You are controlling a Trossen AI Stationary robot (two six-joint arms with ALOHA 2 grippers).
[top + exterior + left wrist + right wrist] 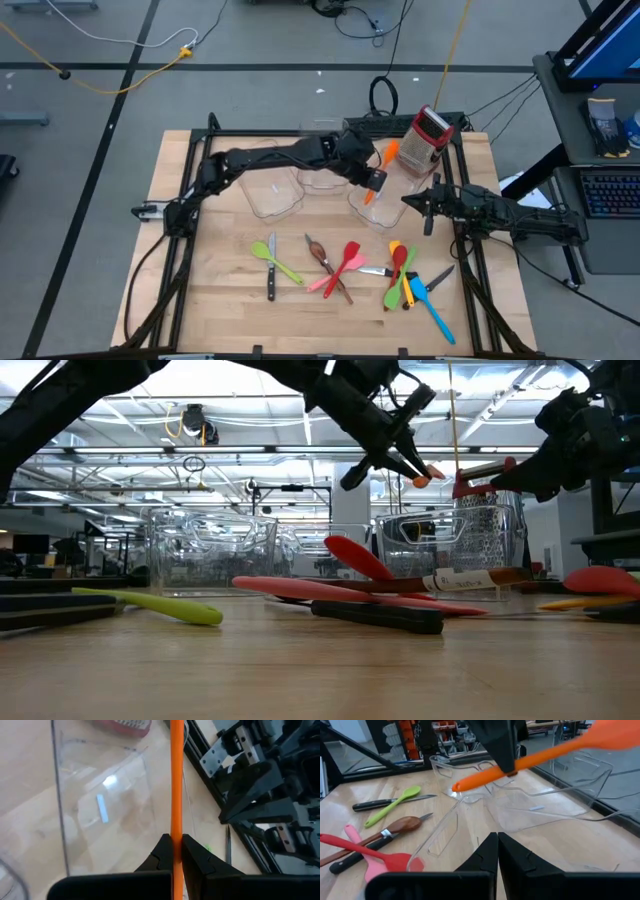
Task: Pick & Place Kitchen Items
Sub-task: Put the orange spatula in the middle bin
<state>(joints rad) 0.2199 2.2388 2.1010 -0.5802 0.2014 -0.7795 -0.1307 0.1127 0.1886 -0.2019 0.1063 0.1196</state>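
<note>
left gripper [374,181]: pinching orange spatula [385,160] above bin [385,205]
right gripper [428,203]: fingers pressed together, idle
risk: thin-handle grip, spatula probably pivots, misses bin

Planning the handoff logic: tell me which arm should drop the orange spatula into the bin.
Left. The left gripper is shut on the orange spatula, holding it in the air above the clear bin. The right gripper is shut and empty beside that bin, so it would need a handover first.
</note>
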